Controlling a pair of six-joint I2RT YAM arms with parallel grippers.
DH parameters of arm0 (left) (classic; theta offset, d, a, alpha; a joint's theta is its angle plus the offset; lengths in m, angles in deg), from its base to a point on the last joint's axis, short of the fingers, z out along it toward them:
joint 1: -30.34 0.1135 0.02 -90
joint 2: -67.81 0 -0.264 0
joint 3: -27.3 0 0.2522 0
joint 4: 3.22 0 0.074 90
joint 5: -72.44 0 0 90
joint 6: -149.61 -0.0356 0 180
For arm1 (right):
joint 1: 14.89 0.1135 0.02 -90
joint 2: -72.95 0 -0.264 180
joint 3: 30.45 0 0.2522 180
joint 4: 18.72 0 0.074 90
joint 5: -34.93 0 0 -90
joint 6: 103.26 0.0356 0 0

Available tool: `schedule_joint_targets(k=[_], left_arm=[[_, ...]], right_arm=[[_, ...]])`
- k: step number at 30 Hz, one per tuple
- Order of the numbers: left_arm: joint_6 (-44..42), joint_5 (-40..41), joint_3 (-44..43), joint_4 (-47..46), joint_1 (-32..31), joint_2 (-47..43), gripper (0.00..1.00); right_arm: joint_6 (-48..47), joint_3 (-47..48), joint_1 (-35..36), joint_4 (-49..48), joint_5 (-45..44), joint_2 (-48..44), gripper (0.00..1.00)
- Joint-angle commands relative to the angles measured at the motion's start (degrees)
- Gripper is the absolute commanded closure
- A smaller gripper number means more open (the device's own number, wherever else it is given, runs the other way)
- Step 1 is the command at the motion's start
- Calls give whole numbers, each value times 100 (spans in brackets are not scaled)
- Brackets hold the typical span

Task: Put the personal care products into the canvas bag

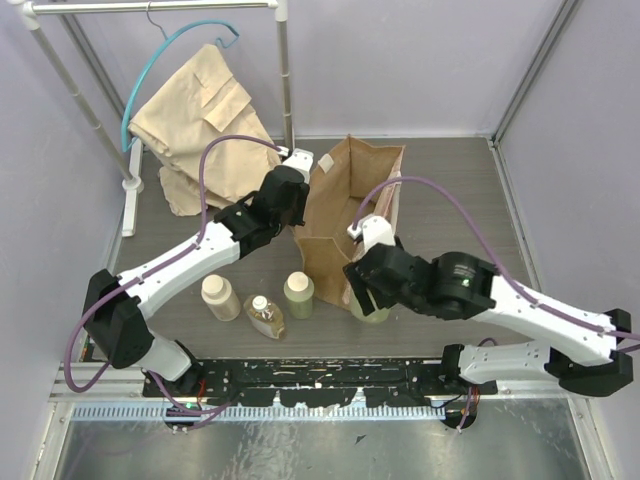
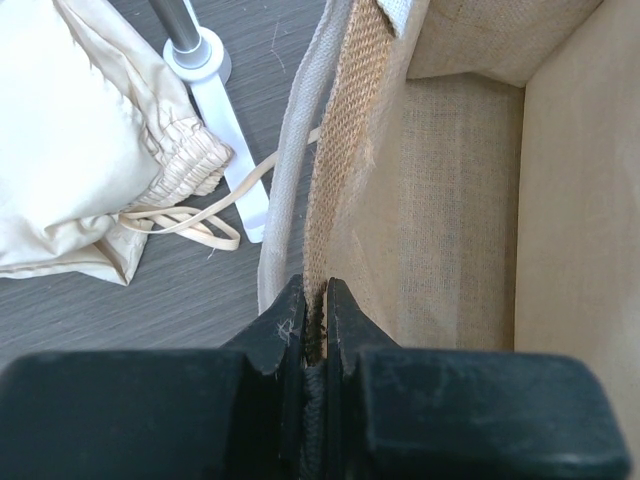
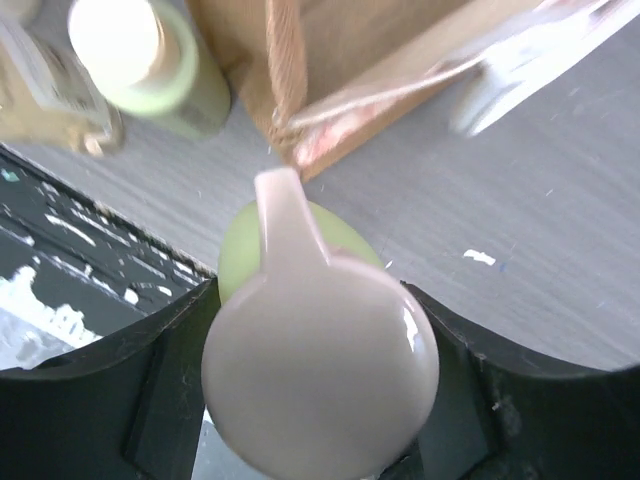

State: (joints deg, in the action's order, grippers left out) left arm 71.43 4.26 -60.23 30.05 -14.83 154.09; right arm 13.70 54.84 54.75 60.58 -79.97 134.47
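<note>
The tan canvas bag [image 1: 345,205] stands open mid-table. My left gripper [image 1: 289,196] is shut on its left rim; in the left wrist view the jaws [image 2: 315,305] pinch the woven edge of the bag [image 2: 450,200] beside a whitish strap [image 2: 290,150]. My right gripper [image 1: 366,290] is shut on the rounder green bottle [image 1: 374,312] at the bag's near right corner; its cream pump top [image 3: 320,380] fills the space between the fingers. The cream bottle [image 1: 220,297], the amber white-capped bottle [image 1: 265,316] and the green cylinder [image 1: 298,295] stand in a row left of it.
A beige folded garment [image 1: 200,110] lies at the back left by a white clothes rack [image 1: 130,190] with a teal hanger. The rack's foot [image 2: 215,110] is close to the bag's left side. A black rail [image 1: 320,375] runs along the near edge.
</note>
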Motion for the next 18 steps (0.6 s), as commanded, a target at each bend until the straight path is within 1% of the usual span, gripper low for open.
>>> schedule_joint_targets(k=[1, 8, 9, 13, 14, 16, 18], left_arm=[[12, 24, 85, 54, -5, -98, 100], [34, -63, 101, 53, 2, -91, 100], [38, -65, 106, 53, 2, -87, 100], [37, -86, 58, 86, -2, -85, 100], [35, -91, 58, 96, -1, -91, 100], [34, -99, 59, 97, -2, -111, 100], [31, -96, 76, 102, 1, -140, 100]], right_arm=[[-260, 1516, 14, 65, -1181, -37, 99], [-1071, 3677, -8, 73, -1894, 719, 99], [-1310, 4128, -31, 32, -1928, 867, 99], [-1960, 5419, -269, -188, -1781, 1450, 99], [-2087, 5695, -463, -206, -1593, 1609, 99], [-2260, 6122, -1076, -220, -907, 1950, 99], [-2349, 6213, -1711, -318, -191, 2230, 99]])
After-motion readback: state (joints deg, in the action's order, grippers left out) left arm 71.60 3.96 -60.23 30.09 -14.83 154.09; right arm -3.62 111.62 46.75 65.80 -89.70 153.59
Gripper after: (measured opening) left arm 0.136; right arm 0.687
